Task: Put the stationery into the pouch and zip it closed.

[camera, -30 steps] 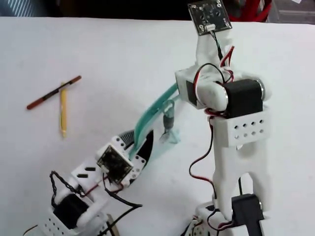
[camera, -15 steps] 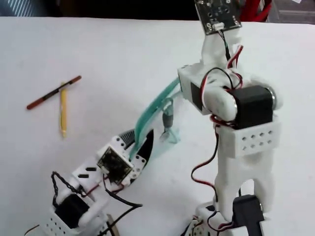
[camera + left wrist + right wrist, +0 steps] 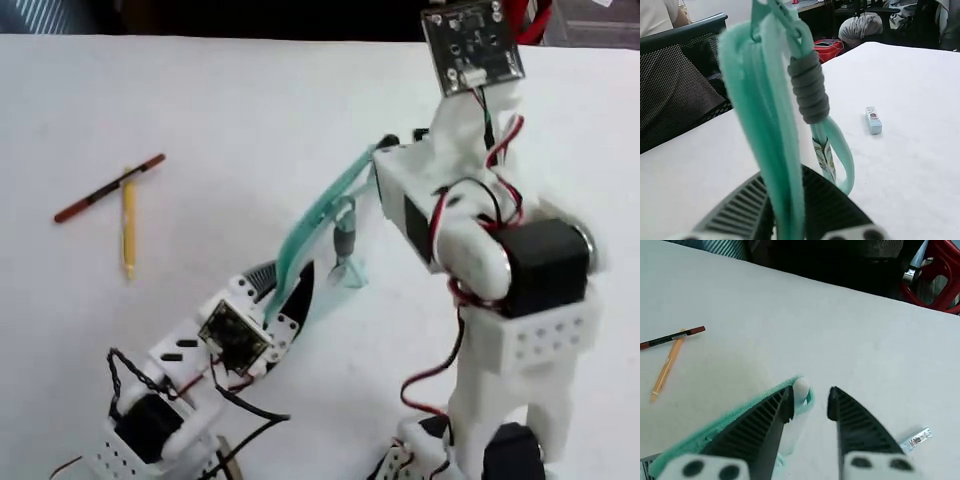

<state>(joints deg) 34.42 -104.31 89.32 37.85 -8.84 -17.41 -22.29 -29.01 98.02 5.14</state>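
The left gripper (image 3: pixel 290 292) is clamped tight on one end of the green pouch (image 3: pixel 315 215). The pouch stands up on its thin edge and stretches from those jaws over to the right gripper (image 3: pixel 811 396). The right gripper has its jaws apart, and the far end of the pouch rests against the tip of one of them. A grey zip pull (image 3: pixel 809 87) hangs from the pouch just past the left gripper, with a green loop (image 3: pixel 842 160) dangling under it. I cannot tell if the pouch is zipped or not. A red pen (image 3: pixel 110 187) and a yellow pencil (image 3: pixel 128 225) lie on the white table (image 3: pixel 220 100), well away from both grippers, and they touch near one end. A little block (image 3: pixel 915 440) lies on the table off to one side of the right gripper, apart from the pouch.
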